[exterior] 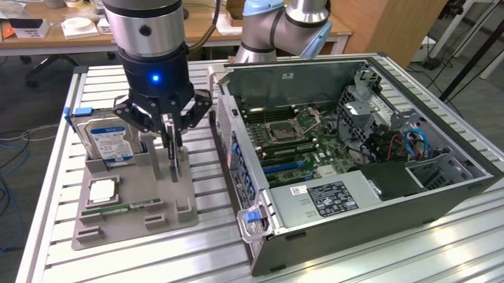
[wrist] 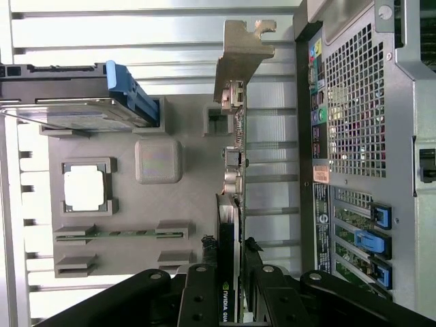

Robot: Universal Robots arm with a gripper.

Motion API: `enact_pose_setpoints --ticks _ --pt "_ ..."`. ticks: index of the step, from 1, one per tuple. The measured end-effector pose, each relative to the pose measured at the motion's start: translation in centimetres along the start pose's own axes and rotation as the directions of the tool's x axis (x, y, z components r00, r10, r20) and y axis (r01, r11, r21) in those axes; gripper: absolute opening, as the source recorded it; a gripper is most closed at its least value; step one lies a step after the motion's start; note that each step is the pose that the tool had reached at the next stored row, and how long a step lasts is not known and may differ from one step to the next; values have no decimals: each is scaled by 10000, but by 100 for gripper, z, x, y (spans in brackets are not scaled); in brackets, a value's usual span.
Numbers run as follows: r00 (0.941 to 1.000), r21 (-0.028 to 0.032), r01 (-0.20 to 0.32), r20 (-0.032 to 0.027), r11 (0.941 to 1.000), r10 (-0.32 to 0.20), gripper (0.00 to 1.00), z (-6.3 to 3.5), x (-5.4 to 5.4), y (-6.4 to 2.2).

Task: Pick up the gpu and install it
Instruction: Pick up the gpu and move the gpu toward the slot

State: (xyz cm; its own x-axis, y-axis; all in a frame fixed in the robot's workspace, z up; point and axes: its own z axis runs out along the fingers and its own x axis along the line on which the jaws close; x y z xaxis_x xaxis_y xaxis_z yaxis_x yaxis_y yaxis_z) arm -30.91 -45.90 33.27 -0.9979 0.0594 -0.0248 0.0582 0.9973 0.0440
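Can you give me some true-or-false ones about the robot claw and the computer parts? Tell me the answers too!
1. The gpu is held on its edge above the grey holder. True.
2. The gpu is already plugged in inside the computer case. False: it hangs in the gripper, beside the case.
3. The gripper is down at the hard drive. False: it is holding the gpu. The hard drive stands next to it, toward the exterior view's left.
4. The case's side is open, so the motherboard shows. True.
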Motion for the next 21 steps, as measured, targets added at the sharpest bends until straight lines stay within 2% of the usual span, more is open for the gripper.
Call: enact_pose_setpoints --ticks 21 --pt "10000 0 1 0 10000 -1 26 -207 -5 9"
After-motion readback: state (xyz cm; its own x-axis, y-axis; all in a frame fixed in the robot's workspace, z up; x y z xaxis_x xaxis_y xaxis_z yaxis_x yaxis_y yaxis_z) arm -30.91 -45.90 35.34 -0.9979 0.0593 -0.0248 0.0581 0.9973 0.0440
